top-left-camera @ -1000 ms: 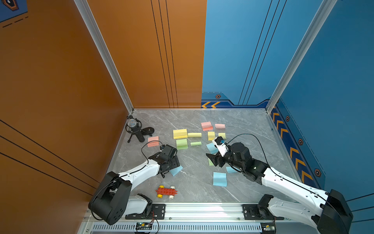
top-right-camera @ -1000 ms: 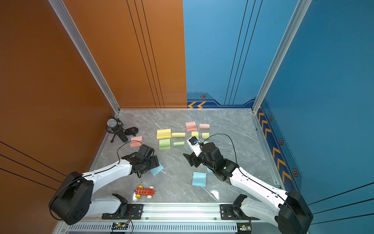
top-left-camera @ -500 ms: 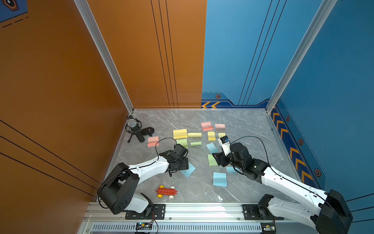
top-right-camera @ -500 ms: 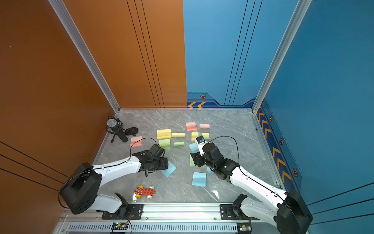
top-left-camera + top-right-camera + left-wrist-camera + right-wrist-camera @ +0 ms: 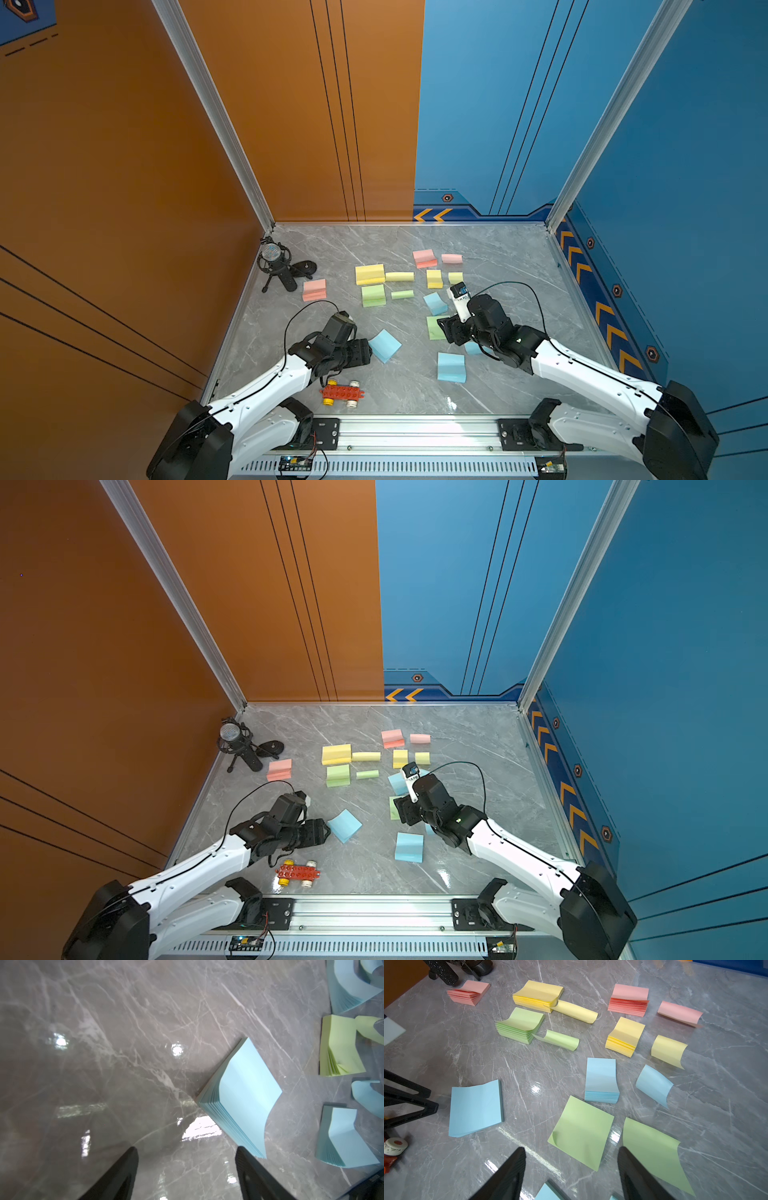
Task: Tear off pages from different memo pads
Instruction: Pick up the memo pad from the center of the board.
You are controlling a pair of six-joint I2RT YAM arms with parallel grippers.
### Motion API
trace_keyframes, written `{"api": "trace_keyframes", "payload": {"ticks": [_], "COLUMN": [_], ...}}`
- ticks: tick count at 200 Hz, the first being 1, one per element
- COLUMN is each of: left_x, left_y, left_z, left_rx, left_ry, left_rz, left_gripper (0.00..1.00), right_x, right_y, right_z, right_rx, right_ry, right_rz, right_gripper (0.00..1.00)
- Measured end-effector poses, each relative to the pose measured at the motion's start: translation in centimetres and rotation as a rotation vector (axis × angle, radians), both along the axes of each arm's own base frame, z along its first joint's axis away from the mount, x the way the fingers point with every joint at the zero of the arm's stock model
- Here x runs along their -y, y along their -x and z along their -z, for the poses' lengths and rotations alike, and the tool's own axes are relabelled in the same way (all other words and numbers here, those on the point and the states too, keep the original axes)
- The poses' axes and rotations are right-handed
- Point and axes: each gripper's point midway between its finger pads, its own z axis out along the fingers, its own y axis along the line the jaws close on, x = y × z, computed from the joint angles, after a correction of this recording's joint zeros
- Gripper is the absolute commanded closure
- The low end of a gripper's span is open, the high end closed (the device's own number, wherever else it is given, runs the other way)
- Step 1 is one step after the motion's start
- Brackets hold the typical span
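Note:
Several pastel memo pads lie on the grey table (image 5: 498,266): yellow (image 5: 369,274), green (image 5: 372,295), pink (image 5: 314,289), and a blue pad (image 5: 384,345) (image 5: 247,1093). Curled loose pages lie beside them, one yellow (image 5: 399,276), one green (image 5: 402,294) and one pink (image 5: 451,258). My left gripper (image 5: 368,351) (image 5: 186,1150) is open and empty. One of its fingers (image 5: 247,1159) sits at the blue pad's near corner. My right gripper (image 5: 446,330) (image 5: 571,1150) is open and empty, well above a green pad (image 5: 581,1132) with a loose green sheet (image 5: 654,1153) beside it.
A red toy brick car (image 5: 341,392) stands near the front edge, below my left arm. A small black microphone on a tripod (image 5: 276,266) is at the back left. Another blue pad (image 5: 451,367) lies front centre. Walls close in the table on three sides.
My left gripper swept right, sliding the blue pad along with it, then drew back a little toward the front. My right gripper shifted slightly right over the green pad.

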Motion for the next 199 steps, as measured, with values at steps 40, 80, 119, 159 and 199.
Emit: {"api": "trace_keyframes", "payload": {"ticks": [40, 80, 119, 159, 199], "left_x": [0.0, 0.4, 0.5, 0.6, 0.6], "left_y": [0.1, -0.5, -0.7, -0.8, -0.9], "left_z": [0.2, 0.2, 0.2, 0.3, 0.2], "left_rx": [-0.007, -0.007, -0.004, -0.003, -0.005], "left_ry": [0.002, 0.001, -0.003, -0.007, -0.009], "left_rz": [0.004, 0.005, 0.014, 0.021, 0.021], "left_gripper": [0.24, 0.24, 0.24, 0.25, 0.25], "right_x": [0.2, 0.2, 0.4, 0.3, -0.2], "right_y": [0.0, 0.1, 0.1, 0.1, 0.0], "right_z": [0.6, 1.1, 1.9, 2.4, 2.7], "right_rx": [-0.014, -0.027, -0.044, -0.057, -0.067], "right_ry": [0.018, 0.032, 0.058, 0.078, 0.091], "right_rz": [0.005, 0.005, 0.012, 0.014, 0.003], "right_gripper": [0.28, 0.27, 0.27, 0.27, 0.28]}}
